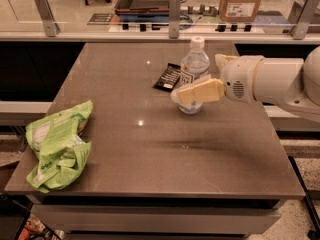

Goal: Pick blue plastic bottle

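Standing upright on the brown table (pixel 150 154), the tall clear bluish plastic bottle (pixel 194 64) is crossed low by the cream gripper (pixel 185 93); it is open, not gripping.

The hand (pixel 183 96) sits at the lower body of the upright blue plastic bottle (pixel 195 63) on the table (pixel 150 154).

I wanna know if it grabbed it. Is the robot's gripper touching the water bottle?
It hasn't grabbed it, but whether it is touching it, cannot tell. In the camera view the gripper crosses in front of the blue plastic bottle, low down, hiding any contact or gap.
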